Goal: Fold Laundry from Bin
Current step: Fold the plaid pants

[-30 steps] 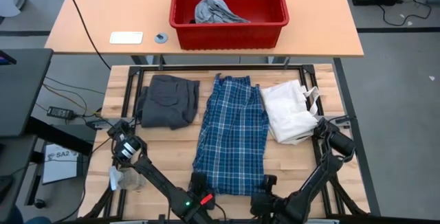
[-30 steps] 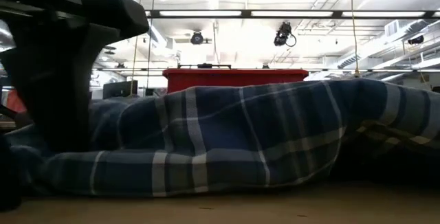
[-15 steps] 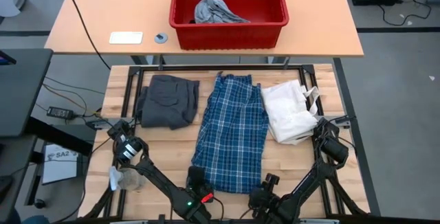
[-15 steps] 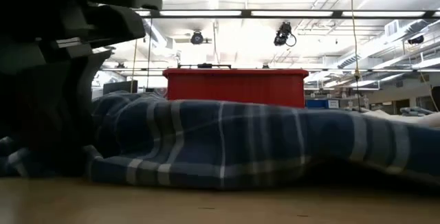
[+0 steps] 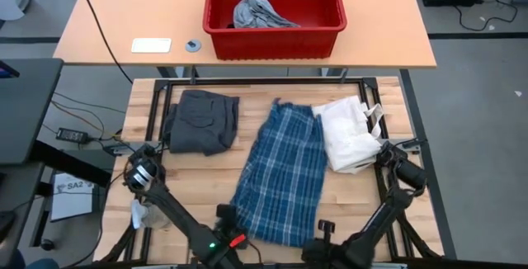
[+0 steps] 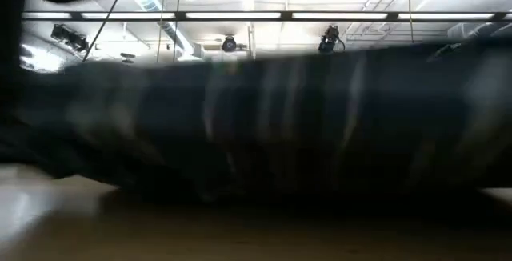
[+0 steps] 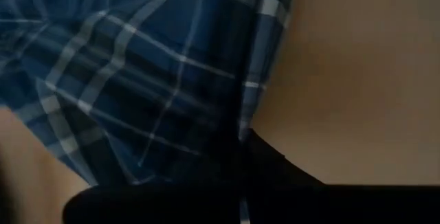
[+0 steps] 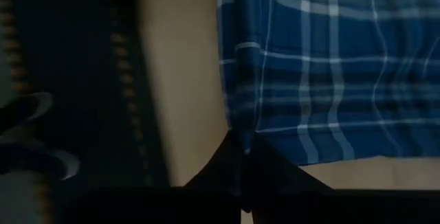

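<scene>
The blue-and-white plaid shirt (image 5: pixel 280 174) lies slantwise along the middle of the wooden table. In the low view it is a blurred band (image 6: pixel 264 117) across the whole picture. My left gripper (image 5: pixel 227 217) is shut at its near left corner and my right gripper (image 5: pixel 323 228) is shut at its near right corner. A folded dark grey piece (image 5: pixel 200 120) lies at the far left. The red bin (image 5: pixel 274 9) stands on the table beyond, with a light grey piece (image 5: pixel 256 11) inside. My left gripper pinches the plaid shirt's near left corner (image 7: pixel 242 129) between its two fingers (image 7: pixel 282 172), coming from the table's near side. My right gripper pinches the near right corner (image 8: pixel 240 133) between its fingers (image 8: pixel 275 169), also from the near side. The rest of the shirt lies on the table.
A white fabric bag with cords (image 5: pixel 351 133) lies right of the shirt and touches its far right edge. A white card (image 5: pixel 152 45) and a small round thing (image 5: pixel 193 45) lie on the far table, left of the bin.
Both grippers have shut on the plaid shirt's near corners and the right one has drawn toward the table's near edge. The shirt has slid nearer with it and turned askew, its far end now more to the right. In the low view its near edge has risen and blurred.
</scene>
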